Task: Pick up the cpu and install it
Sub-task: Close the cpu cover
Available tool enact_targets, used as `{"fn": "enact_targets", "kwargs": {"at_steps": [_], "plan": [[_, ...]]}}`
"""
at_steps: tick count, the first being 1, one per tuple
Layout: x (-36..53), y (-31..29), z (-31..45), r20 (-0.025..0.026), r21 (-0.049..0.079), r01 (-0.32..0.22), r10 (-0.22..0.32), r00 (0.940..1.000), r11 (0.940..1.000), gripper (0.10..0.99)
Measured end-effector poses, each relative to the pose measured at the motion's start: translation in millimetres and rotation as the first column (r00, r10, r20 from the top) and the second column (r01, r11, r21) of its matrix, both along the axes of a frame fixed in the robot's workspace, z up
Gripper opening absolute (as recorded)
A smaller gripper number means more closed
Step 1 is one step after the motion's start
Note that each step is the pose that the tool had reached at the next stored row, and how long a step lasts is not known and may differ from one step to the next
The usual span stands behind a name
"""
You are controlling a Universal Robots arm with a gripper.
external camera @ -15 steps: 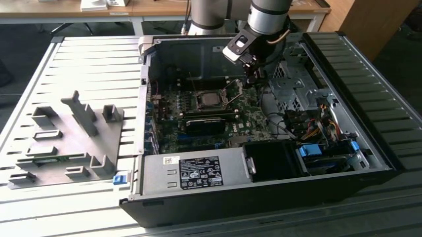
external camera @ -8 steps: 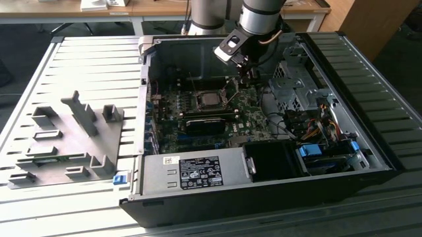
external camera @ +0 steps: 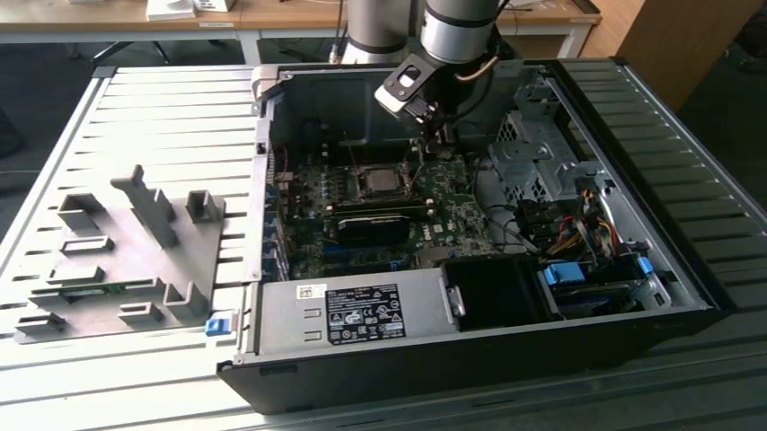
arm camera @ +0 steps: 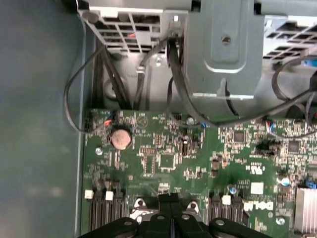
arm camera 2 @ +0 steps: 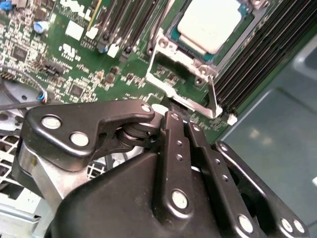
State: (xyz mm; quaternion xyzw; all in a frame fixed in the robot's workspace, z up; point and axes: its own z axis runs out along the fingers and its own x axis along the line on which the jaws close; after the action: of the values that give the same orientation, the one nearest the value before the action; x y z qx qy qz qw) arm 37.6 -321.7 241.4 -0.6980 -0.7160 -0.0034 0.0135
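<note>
The cpu [external camera: 381,182], a square chip with a silvery-grey top, lies inside the socket on the green motherboard [external camera: 450,202] of the open computer case. In the second wrist view the cpu [arm camera 2: 212,24] sits within the metal socket frame [arm camera 2: 174,69], with a thin wire lever [arm camera 2: 213,96] beside it. My gripper [external camera: 440,144] hangs just off the socket, on the exterior view's right of it, low over the board. Its black fingers [arm camera 2: 174,130] are pressed together with nothing between them. In the first wrist view the gripper [arm camera: 168,198] points down at the board between the memory slots.
A metal drive cage [external camera: 533,157] and bundled cables [external camera: 576,224] fill the case on the exterior view's right. The power supply [external camera: 359,314] sits at the near end. A grey fixture plate with plastic blocks [external camera: 120,251] lies on the slatted table beside the case.
</note>
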Motion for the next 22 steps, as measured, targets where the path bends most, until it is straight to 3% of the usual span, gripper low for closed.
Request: {"fn": "enact_targets", "kwargs": {"at_steps": [7,22], "plan": [[-8.1,0.0,-1.1,-0.0001,0.000,0.000,0.000,1.0000,1.0000,0.106],[-15.9,0.0,-8.5,-0.0001,0.000,0.000,0.000,1.0000,1.0000,0.106]]}}
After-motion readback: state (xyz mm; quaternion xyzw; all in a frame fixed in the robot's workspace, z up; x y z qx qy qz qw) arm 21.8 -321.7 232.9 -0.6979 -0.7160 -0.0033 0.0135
